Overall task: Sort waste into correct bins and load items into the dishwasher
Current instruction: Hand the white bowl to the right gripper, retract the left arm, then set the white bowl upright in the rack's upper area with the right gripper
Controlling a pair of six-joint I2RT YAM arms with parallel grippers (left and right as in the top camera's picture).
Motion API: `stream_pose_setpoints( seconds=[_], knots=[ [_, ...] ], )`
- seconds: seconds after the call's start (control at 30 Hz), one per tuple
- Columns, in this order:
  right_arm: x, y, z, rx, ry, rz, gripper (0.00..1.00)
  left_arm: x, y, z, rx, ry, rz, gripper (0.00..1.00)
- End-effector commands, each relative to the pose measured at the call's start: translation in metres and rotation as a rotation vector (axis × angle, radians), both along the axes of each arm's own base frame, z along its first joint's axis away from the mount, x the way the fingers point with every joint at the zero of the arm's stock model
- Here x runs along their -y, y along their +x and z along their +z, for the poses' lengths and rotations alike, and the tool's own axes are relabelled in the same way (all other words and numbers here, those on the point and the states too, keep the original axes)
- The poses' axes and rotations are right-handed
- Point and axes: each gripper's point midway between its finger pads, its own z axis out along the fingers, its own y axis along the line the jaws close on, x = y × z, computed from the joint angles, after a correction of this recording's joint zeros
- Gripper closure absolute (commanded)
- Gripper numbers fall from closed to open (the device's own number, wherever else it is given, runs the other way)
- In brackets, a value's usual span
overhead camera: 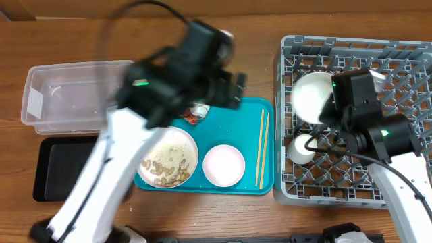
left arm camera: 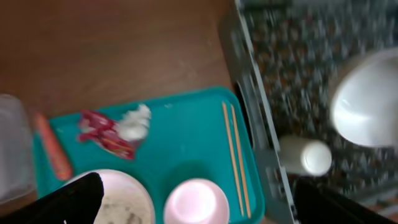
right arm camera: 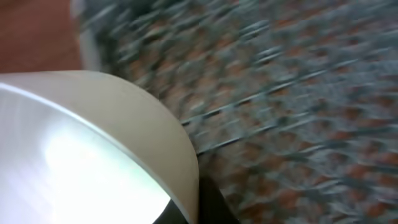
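Observation:
In the overhead view my right gripper (overhead camera: 329, 101) is shut on the rim of the white bowl (overhead camera: 310, 96), holding it tilted over the grey dishwasher rack (overhead camera: 398, 67). The bowl (right arm camera: 81, 149) fills the lower left of the right wrist view, with a dark fingertip (right arm camera: 208, 205) under its rim. A small white cup (overhead camera: 302, 150) lies in the rack. My left gripper (left arm camera: 199, 208) hangs open and empty above the teal tray (left arm camera: 180, 134). On that tray are the carrot (left arm camera: 53, 148), red wrapper (left arm camera: 101, 134), tissue (left arm camera: 135, 122), rice plate (overhead camera: 169, 160), pink bowl (overhead camera: 223, 165) and chopsticks (overhead camera: 262, 148).
A clear plastic tub (overhead camera: 67, 94) stands at the far left, with the shallow black tray (overhead camera: 64, 167) in front of it. My blurred left arm (overhead camera: 101, 175) crosses above the teal tray's left side. Bare wooden table lies along the back.

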Motion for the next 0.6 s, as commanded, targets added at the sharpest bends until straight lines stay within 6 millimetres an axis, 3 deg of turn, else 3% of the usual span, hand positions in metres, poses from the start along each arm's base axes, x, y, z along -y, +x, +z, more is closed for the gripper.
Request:
stream_pose_setpoints(
  seconds=[0.0,0.17,0.3,0.4,0.57],
  knots=[
    [0.066,-0.016,0.06,0.183,-0.303,-0.304,0.96,-0.061,-0.004,0.069,0.162,-0.093,0.178,0.0],
    [0.074,-0.01,0.053,0.141,-0.395,-0.334,0.96,-0.123,-0.014,0.103,0.259,-0.137,0.355,0.0],
    [0.087,0.003,0.046,0.083,-0.586,-0.393,0.96,-0.154,-0.026,0.112,0.292,-0.134,0.438,0.0],
    [0.092,0.015,0.041,0.043,-0.726,-0.419,0.96,-0.16,-0.031,0.112,0.287,-0.128,0.456,0.0],
    [0.088,0.036,0.004,-0.063,-0.786,-0.377,0.96,-0.161,-0.036,0.1,0.232,-0.106,0.457,0.0]
  ],
)
